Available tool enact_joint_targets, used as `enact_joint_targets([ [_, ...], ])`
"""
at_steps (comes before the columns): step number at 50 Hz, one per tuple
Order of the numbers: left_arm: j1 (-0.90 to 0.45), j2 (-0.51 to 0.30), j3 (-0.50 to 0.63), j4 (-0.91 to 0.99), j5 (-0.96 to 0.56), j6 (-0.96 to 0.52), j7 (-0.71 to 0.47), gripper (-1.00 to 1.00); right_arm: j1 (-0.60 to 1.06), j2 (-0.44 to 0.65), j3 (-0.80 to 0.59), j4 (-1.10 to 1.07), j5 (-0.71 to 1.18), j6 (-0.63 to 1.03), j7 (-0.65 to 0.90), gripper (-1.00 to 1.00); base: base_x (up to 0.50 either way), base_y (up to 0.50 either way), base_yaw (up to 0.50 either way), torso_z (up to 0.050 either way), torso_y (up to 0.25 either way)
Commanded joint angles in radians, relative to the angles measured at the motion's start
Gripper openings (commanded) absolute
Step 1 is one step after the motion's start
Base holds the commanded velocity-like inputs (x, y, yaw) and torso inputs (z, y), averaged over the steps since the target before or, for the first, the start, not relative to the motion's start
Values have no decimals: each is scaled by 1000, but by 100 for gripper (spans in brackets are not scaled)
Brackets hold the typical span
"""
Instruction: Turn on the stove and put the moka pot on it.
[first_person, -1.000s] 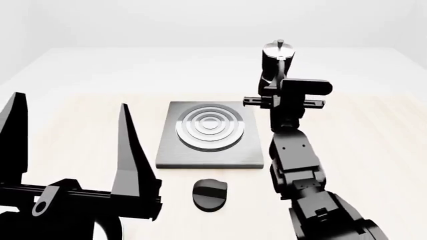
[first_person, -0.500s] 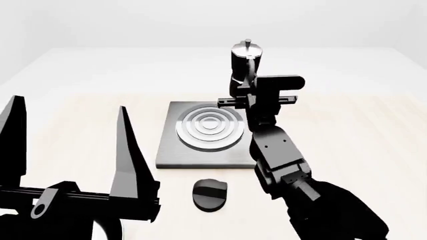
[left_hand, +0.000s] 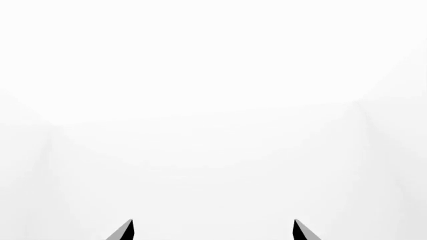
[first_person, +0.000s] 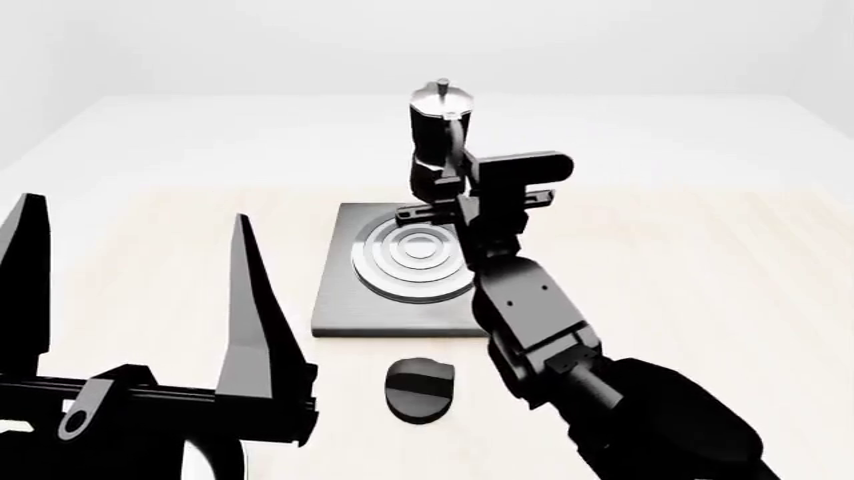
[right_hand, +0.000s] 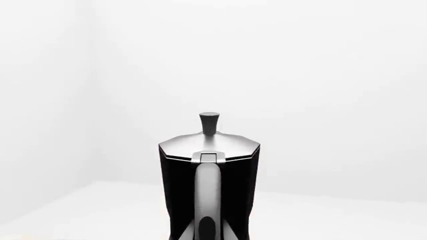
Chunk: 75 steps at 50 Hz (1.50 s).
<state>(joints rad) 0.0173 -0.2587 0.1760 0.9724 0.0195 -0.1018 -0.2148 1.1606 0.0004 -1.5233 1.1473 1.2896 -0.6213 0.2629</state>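
The moka pot (first_person: 438, 135), black body with a silver top, hangs in the air over the far edge of the stove (first_person: 416, 268), a dark-grey plate with silver rings. My right gripper (first_person: 441, 192) is shut on the pot's lower part, by its handle. In the right wrist view the pot (right_hand: 209, 175) fills the centre with its handle facing the camera. The black round knob (first_person: 420, 387) lies on the table in front of the stove. My left gripper (first_person: 134, 265) is open and empty at the near left, fingers pointing up; its fingertips (left_hand: 127, 231) show against blank white.
The light wooden table (first_person: 694, 260) carries only the stove and knob. My right arm (first_person: 561, 350) reaches over the stove's right front corner. White walls lie behind the table.
My right gripper has carried the moka pot leftward, from beyond the stove's right side to above its far edge. The left gripper has stayed still.
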Motion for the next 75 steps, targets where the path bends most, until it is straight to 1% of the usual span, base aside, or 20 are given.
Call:
enact_joint_targets([
  [1, 5, -9, 1, 1, -1, 0, -6, 100, 13, 0, -6, -38, -22, -14, -2, -100, 0, 0, 0, 0, 0],
  [13, 4, -18, 8, 3, 12, -19, -10, 100, 8, 0, -7, -46, -23, -70, 10, -100, 0, 0, 0, 0, 2],
  [20, 12, -21, 13, -11, 16, -4, -14, 100, 26, 0, -7, -57, -29, -90, 17, -100, 0, 0, 0, 1, 1],
  [23, -2, -21, 20, 10, 21, -40, -12, 100, 23, 0, -7, -56, -29, -88, 16, -100, 0, 0, 0, 0, 0],
  [29, 2, -25, 22, 4, 23, -32, -15, 100, 3, 0, -6, -53, -42, -103, 18, -100, 0, 0, 0, 0, 2],
  [38, -3, -27, 26, -2, 19, -30, -18, 100, 25, 0, -5, -52, -38, -90, 22, -100, 0, 0, 0, 0, -88],
  [42, -6, -28, 30, -2, 19, -34, -19, 100, 5, 0, -4, -45, -51, -119, 25, -100, 0, 0, 0, 0, -88],
  [47, -2, -31, 26, -4, 14, -28, -22, 100, 27, 0, -4, -54, -52, -114, 32, -100, -2, 0, 0, 0, -92],
  [54, 3, -34, 27, -2, 13, -22, -27, 100, 15, 0, -2, -49, -67, -140, 31, -100, 0, 0, 0, 0, -91],
  [65, -4, -36, 34, -4, 15, -24, -30, 100, 34, 0, -2, -49, -60, -118, 29, -100, 0, 0, 0, 0, -91],
  [75, -3, -40, 37, -5, 16, -23, -36, 100, 21, 0, -1, -43, -71, -135, 27, -100, -1, 0, 0, 0, -91],
])
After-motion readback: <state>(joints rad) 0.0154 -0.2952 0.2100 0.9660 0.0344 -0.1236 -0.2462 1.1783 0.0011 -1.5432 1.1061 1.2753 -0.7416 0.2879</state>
